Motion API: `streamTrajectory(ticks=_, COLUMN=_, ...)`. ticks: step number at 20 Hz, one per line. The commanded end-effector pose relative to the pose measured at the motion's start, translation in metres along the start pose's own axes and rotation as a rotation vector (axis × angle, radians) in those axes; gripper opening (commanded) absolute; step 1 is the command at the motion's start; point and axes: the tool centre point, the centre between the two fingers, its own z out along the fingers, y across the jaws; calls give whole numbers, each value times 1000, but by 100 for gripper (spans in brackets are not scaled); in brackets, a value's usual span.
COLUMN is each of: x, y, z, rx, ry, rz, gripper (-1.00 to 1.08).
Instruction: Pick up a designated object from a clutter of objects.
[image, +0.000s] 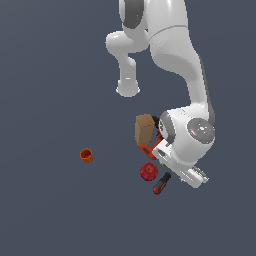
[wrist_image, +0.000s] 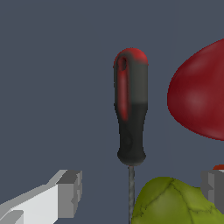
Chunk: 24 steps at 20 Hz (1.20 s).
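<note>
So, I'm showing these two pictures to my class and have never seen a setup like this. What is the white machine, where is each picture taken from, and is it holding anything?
These are simulator renders. The white machine is a robot arm. One picture looks at the scene from off the arm; the other comes from a camera on its wrist, looking past its gripper. On the dark surface lie a cardboard box, a red apple, a red-and-black screwdriver, a green pear and, apart, a small orange cup. The gripper is open and holds nothing.
</note>
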Motion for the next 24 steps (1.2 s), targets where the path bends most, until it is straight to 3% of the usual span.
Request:
streamTrajectory(ticks=1, x=0, y=0, z=6, rx=-1, ry=0, rz=1, gripper=100)
streamTrajectory(ticks=14, x=0, y=0, z=48, rx=0, ry=0, rz=4, gripper=100)
streamTrajectory(ticks=15, x=0, y=0, z=48, rx=0, ry=0, rz=4, gripper=-100)
streamTrajectory(ticks=24, x=0, y=0, z=48, rx=0, ry=0, rz=4, gripper=-100)
